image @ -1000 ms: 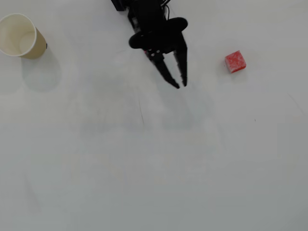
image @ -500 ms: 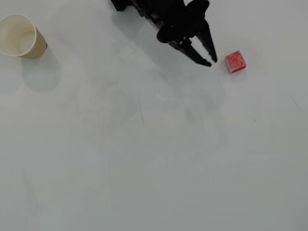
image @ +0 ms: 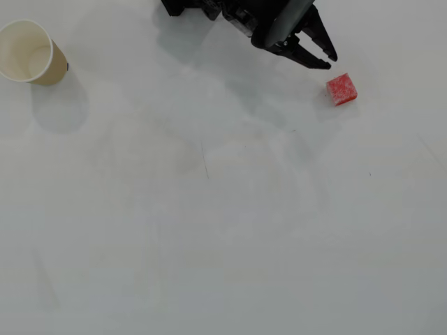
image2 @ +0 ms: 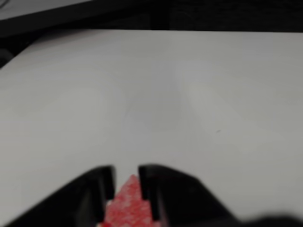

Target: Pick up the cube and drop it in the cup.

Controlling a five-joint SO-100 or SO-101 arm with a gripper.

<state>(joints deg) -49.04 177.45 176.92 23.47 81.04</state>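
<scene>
Cube [image: 341, 89] first: small, red, speckled with white, it lies on the white tabletop [image: 223, 223] toward the upper right of the overhead view, flat on one face and slightly turned; my tool [image: 328, 58] hangs just up and to the left of it, near but apart from it in that view, its two dark fingers spread and holding nothing. From the wrist view the cube [image2: 125, 205] shows at the bottom edge between the two finger ends, the tool [image2: 126, 176] pointing over it; whether the fingers touch its sides I cannot tell, since the picture is soft there. I judge the fingers stand apart like this so that they can come down either side of the cube, which is narrow enough to fit the gap; the step in hand looks like the last lining-up before closing. Cup [image: 29, 52] sits well apart, at the far upper left of the overhead view, upright, mouth open and empty, cream inside and tan outside; once lifted, the cube will need carrying across most of the tabletop. No brand, label or writing can be read on cube, cup or tool.
</scene>
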